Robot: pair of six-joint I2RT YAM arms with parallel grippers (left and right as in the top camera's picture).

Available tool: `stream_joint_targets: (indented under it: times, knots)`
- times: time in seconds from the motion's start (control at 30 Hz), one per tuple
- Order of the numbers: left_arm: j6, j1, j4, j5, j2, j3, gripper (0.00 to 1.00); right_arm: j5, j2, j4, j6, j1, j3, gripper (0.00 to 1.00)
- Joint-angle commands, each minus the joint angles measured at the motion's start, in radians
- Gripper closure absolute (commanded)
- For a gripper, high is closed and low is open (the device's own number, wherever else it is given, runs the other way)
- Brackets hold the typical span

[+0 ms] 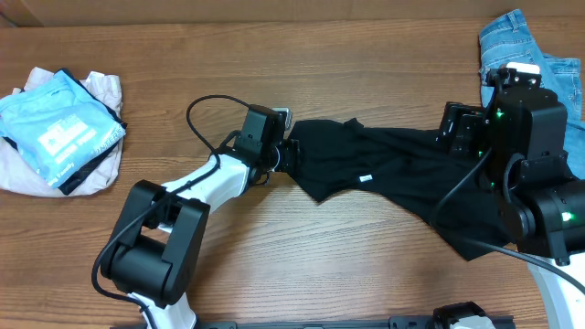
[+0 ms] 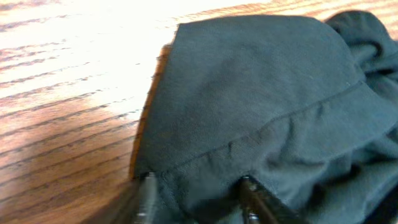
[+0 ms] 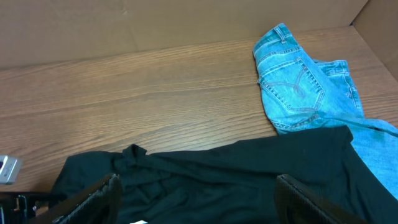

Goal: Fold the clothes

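Observation:
The black T-shirt [image 1: 393,174] lies stretched and crumpled across the middle of the wooden table, its small white neck tag [image 1: 366,178] facing up. My left gripper [image 1: 291,151] is at the shirt's left end. In the left wrist view its fingers [image 2: 198,186] are partly apart, with a hemmed edge of the shirt [image 2: 261,93] lying between them. My right gripper [image 1: 452,137] hovers over the shirt's right part. In the right wrist view its fingers [image 3: 196,186] are wide open above the fabric [image 3: 217,168], holding nothing.
Light-blue denim jeans [image 1: 535,50] lie at the back right and touch the shirt's far corner; they also show in the right wrist view [image 3: 295,81]. A sky-blue garment with white print [image 1: 59,123] sits on a pale cloth [image 1: 101,91] at the far left.

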Motion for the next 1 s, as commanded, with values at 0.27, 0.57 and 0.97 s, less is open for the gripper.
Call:
stream_joint_targets:
  times: [0.27,0.57,0.97]
  knots:
    - [-0.005,-0.014,0.011,0.004,0.021,0.025,0.96,-0.002,-0.017,-0.002,0.005,-0.005,0.010,0.18]
    - [0.061,0.078,-0.048,-0.040,-0.029,0.129,0.96,-0.001,-0.017,-0.015,0.005,-0.005,0.010,0.18]
    - [0.126,0.465,-0.318,-0.141,-0.035,0.584,0.96,-0.001,-0.017,-0.014,0.005,-0.005,0.010,0.18]
